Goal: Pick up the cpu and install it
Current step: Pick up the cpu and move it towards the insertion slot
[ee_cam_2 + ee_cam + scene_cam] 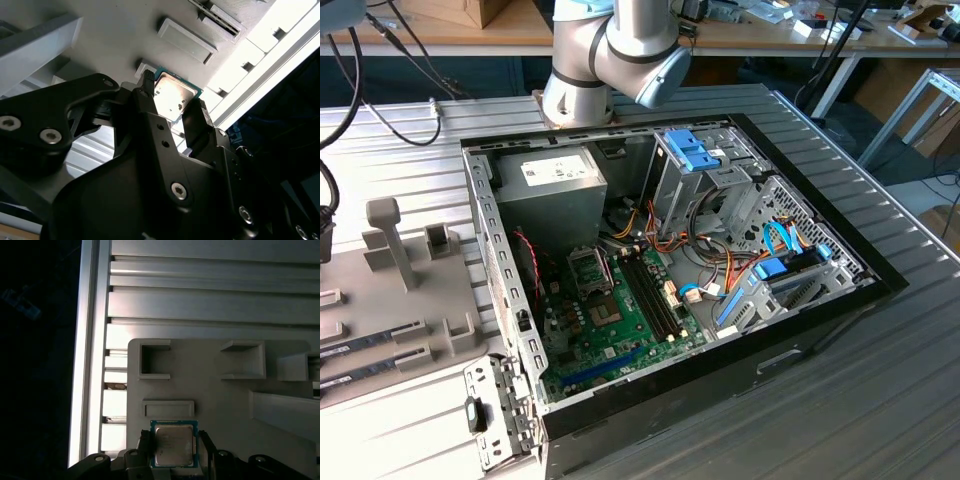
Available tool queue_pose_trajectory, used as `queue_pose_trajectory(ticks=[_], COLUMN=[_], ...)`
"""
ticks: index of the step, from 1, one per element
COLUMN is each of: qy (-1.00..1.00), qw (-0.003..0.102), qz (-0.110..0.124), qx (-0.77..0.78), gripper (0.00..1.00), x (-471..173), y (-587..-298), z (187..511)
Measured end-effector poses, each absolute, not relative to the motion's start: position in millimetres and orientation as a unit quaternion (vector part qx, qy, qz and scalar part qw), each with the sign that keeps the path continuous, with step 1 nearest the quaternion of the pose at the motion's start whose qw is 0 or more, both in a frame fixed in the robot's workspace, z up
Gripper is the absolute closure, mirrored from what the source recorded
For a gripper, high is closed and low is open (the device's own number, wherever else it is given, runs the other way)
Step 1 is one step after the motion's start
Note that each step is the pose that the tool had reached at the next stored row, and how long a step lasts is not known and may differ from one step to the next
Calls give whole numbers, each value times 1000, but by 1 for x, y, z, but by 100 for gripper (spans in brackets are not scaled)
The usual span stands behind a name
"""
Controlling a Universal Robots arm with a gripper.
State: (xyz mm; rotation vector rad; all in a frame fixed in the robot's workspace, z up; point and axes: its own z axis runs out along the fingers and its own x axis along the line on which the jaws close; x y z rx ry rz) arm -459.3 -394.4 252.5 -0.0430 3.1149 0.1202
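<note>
Gripper [174, 94] closed on cpu [174, 444], jaws against two opposite green edges. Cpu at grey fixture [215, 410]; seated or just lifted, cannot tell.

Judgement: pick-up step. Keep chip level, grip rim only, rise straight.

Shallow recess [168, 408] just beside cpu. Surface [200, 305] edge rail [90, 365] near, dark drop beyond.

Socket [590, 268] well apart, inside case [480, 230], cables [638, 228] close by.
</note>
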Motion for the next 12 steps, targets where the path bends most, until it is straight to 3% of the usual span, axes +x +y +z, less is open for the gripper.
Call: queue_pose_trajectory(ticks=[12], qy=[999], qw=[12], qz=[41], qx=[-14], gripper=[53], x=[-459], y=[-394], z=[256])
